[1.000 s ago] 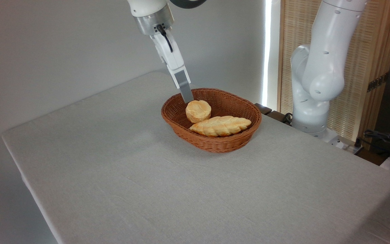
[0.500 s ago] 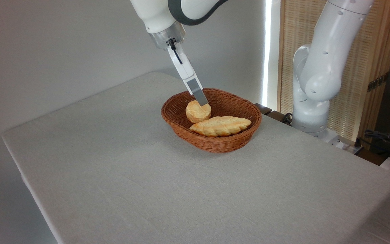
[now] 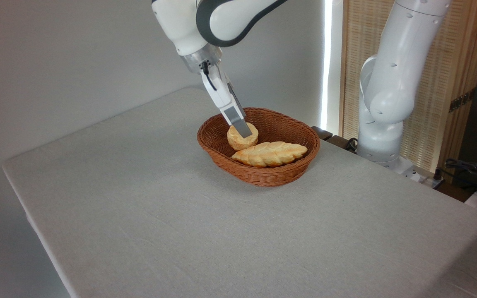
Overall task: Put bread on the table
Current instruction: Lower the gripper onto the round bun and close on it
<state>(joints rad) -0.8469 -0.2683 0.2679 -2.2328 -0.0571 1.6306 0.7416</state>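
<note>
The bread [image 3: 242, 136], a small round bun, is seen inside the wicker basket [image 3: 263, 171], in its left part, not yet on the table [image 3: 147, 215]. The gripper [image 3: 243, 131] is slanted down from the upper left, and its grey fingertip [image 3: 242, 127] is laid across the top of the bread. Only one finger is plainly seen from this side, but the jaws are open, not closed on the bread. A long braided loaf [image 3: 270, 153] is held in the same basket, just near and right of the bread and touching it. The basket is set on the far middle part of the grey-clothed table. The arm's white base [image 3: 381, 124] is seen to the right, beyond the table's far edge
</note>
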